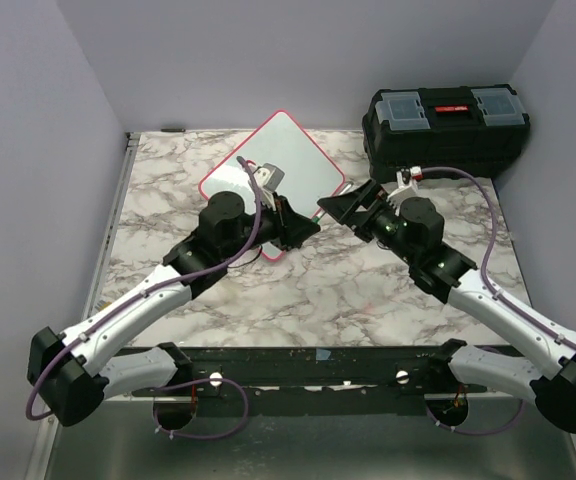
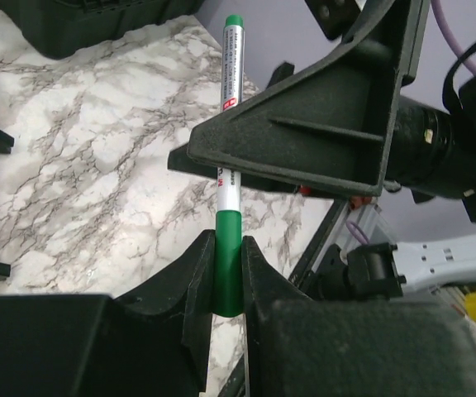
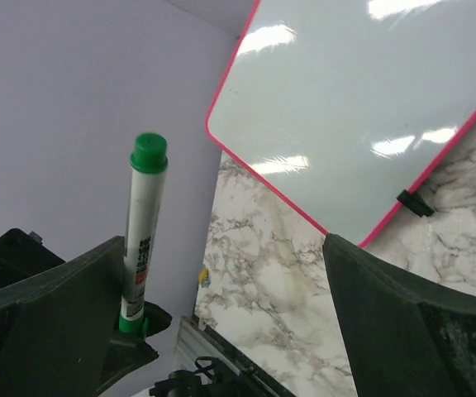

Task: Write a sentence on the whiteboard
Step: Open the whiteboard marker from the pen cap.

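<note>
On the marble table (image 1: 368, 290), one whiteboard (image 1: 293, 150) lies cornerwise, its near corner showing just past the left gripper. Two arms angle inward, wrists nearly meeting. The left gripper (image 2: 227, 256) pinches one green marker (image 2: 230, 83) upright by its lower end. The right gripper (image 3: 226, 248) is spread wide, one finger just beside the marker.

White-and-black arms (image 1: 138, 300), purple cables (image 1: 493, 235), black ribbed jaws

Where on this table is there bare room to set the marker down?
The table is bare between the left arm and right arm, left of the whiteboard, and in front of the black toolbox. Crowded: the middle, where the left hand and right hand meet at the green marker.
</note>
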You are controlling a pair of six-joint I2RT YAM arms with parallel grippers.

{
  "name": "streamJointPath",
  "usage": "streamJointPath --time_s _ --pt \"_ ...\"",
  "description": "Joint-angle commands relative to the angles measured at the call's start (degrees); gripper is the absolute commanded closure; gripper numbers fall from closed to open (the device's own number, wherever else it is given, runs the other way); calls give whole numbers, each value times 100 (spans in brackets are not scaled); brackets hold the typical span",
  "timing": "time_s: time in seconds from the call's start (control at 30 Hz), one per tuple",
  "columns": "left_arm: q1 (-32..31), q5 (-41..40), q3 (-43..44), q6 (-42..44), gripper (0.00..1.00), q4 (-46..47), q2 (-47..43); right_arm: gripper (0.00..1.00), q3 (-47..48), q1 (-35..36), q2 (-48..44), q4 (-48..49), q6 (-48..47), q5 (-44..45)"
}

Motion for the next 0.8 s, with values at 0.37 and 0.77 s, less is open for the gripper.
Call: streamJointPath --time_s 0.37,0.77 --pt "851 2587 1556 1645 100 -3522 -893 0 508 21 -17 1686 -2066 -3870" --pt "1015 3252 2256 2307 100 -4756 -946 22 1005 17 427 2139 -1974 -5685"
